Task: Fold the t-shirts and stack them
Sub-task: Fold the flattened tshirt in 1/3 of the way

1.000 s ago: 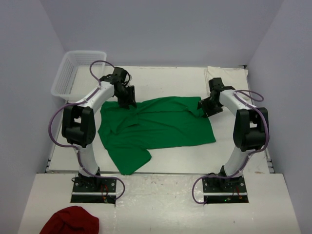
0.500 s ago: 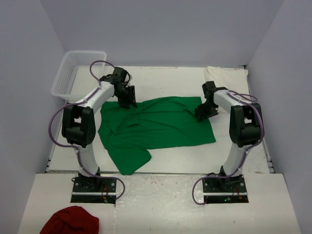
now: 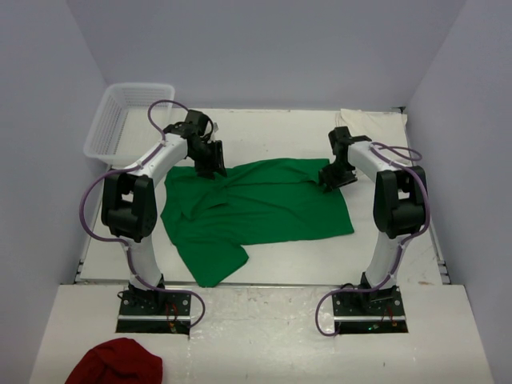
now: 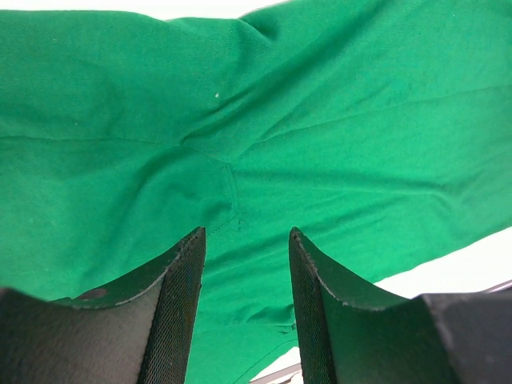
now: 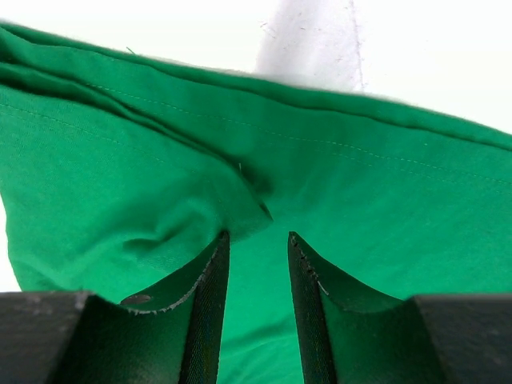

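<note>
White tabletop between pale walls carries the green t-shirt (image 3: 256,212), spread out with its long axis running left to right and one sleeve flopped toward the near-left.

Far-left of the shirt stands an empty-looking plastic basket (image 3: 120,120). Near-left of it, past the arm bases, lies a dark red cloth (image 3: 116,364).

The left gripper (image 3: 210,160) hovers above the shirt near its far-left corner with its jaws half spread. Green fabric lies under them, not pinched.

The right gripper (image 3: 336,174) sits at the shirt's far-right corner on a stitched edge. Its jaws are apart but narrower, and a small pucker of cloth rises at the tips. I see no pinch there either.

Each arm is nearest its own corner, so a fold would likely draw the far edge toward the bases. Nothing lies on the shirt to block that.

The cream-white t-shirt (image 3: 372,120) lies flat far-right of the green one, clear of both arms.
</note>
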Robot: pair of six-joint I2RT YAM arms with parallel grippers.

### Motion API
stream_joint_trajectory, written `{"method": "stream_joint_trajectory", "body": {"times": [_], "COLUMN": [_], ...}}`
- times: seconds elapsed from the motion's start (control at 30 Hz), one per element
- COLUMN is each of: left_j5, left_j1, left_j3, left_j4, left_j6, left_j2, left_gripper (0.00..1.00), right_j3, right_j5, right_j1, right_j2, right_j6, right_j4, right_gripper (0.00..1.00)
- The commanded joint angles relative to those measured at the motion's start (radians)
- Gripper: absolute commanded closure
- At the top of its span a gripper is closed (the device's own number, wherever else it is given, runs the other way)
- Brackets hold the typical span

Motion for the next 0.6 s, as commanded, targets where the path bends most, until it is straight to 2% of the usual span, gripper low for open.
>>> {"method": "stream_joint_trajectory", "body": {"times": [0.0, 0.3, 0.43, 0.57], "left_j5": [0.036, 0.048, 0.054, 0.056], "left_j1": [0.001, 0.004, 0.004, 0.004], "left_j3": [0.008, -0.006, -0.018, -0.025], "left_j4": [0.022, 0.029, 0.032, 0.034], "left_j6": [0.016, 0.013, 0.012, 0.012], "left_j2": [-0.042, -0.048, -0.051, -0.053], "left_gripper": [0.52, 0.52, 0.52, 0.52], "right_j3": [0.009, 0.09, 0.107, 0.101], "right_j5": [0.043, 0.057, 0.08, 0.068], "right_j1": [0.004, 0.004, 0.004, 0.001], "right_j2": [-0.009, 0.04, 0.029, 0.019], "right_j6": [0.038, 0.041, 0.03, 0.025], "right_j4": [-0.032, -0.07, -0.081, -0.091], "right_gripper": [0.63, 0.61, 0.54, 0.52]}}
